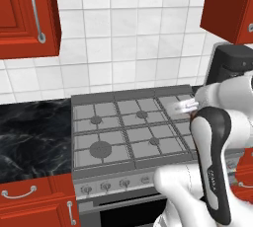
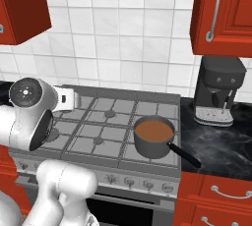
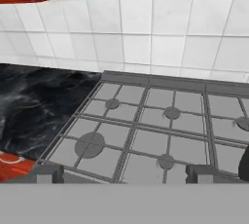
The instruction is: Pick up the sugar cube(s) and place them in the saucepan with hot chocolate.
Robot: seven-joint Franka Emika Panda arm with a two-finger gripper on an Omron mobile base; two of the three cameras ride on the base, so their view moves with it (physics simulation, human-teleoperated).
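Observation:
The saucepan with hot chocolate [image 2: 153, 135], a dark grey pot with brown liquid, stands on the stove's front right burner with its handle pointing to the front right. A dark sliver of it shows at the right edge of the hand view [image 3: 244, 163]. My gripper [image 3: 124, 174] is open, its two dark fingertips [image 3: 46, 173] far apart with nothing between them, and it looks down across the grey burner grates. The white hand [image 2: 66, 98] hovers over the middle of the stove, well left of the saucepan. The sugar cubes are out of view.
The grey stove [image 1: 128, 132] has knobs along its front [image 2: 147, 184]. Black marble counter lies to its left [image 1: 29, 137] and right [image 2: 216, 144]. A black coffee machine [image 2: 216, 90] stands on the right counter. Red cabinets [image 1: 24, 14] hang above.

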